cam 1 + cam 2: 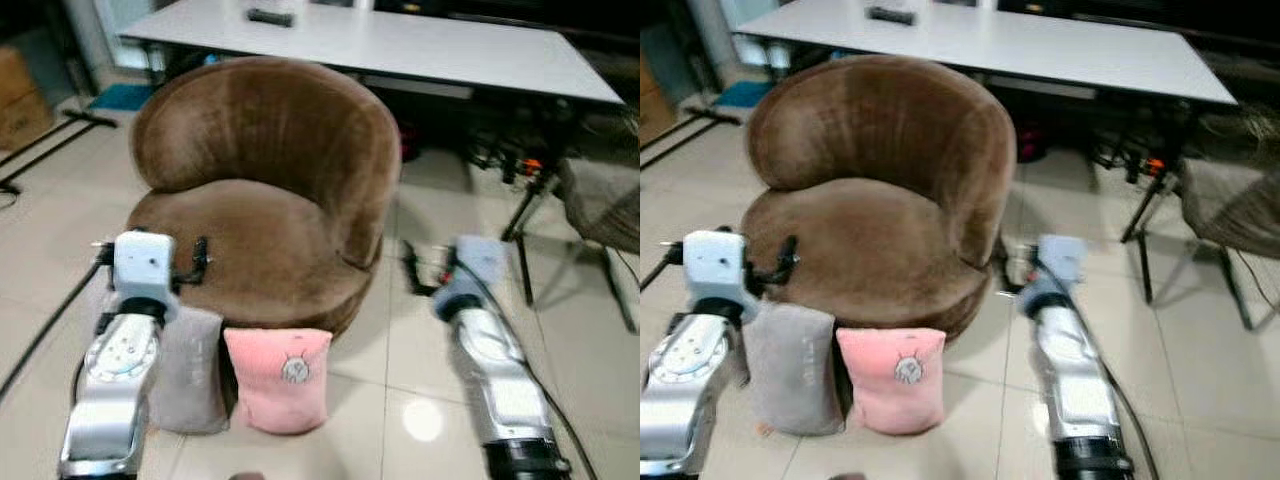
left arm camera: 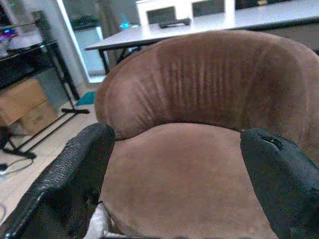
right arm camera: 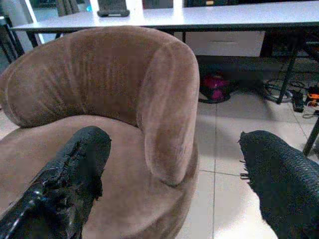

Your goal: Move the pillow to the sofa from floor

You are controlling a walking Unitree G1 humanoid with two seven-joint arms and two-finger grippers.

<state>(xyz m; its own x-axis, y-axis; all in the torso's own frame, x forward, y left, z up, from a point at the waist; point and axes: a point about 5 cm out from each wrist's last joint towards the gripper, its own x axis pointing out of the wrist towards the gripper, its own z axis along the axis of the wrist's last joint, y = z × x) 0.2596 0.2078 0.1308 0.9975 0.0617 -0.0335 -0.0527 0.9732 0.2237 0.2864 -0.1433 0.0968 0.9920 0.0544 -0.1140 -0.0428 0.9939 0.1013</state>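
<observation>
Two pillows are seen on the floor, propped upright against the front of the brown sofa (image 1: 265, 200): a pink pillow (image 1: 278, 378) and a grey pillow (image 1: 188, 372) touching it on the robot's left. Which one is meant is not settled by the task line. Nothing is held. The left gripper (image 1: 190, 262) is spread wide over the seat's front edge, just above the grey pillow; the right gripper (image 1: 418, 268) is likewise wide open and empty, hovering over bare tile beside the sofa's right flank. Step in hand is judged to be the approach to a pick. A top-edge pinch is advised: the gripper should be lowered straight down and fingers set either side of the pillow's upper edge, deep enough that soft fabric is not merely nipped. The sofa's front should be cleared during descent, since the pillows lean on it. Open room is available on the tiles to the right of the pink pillow. A table (image 1: 420, 45) stands behind the sofa and a chair leg (image 1: 522, 215) off to the right, both well apart. The seat is open for the drop.
</observation>
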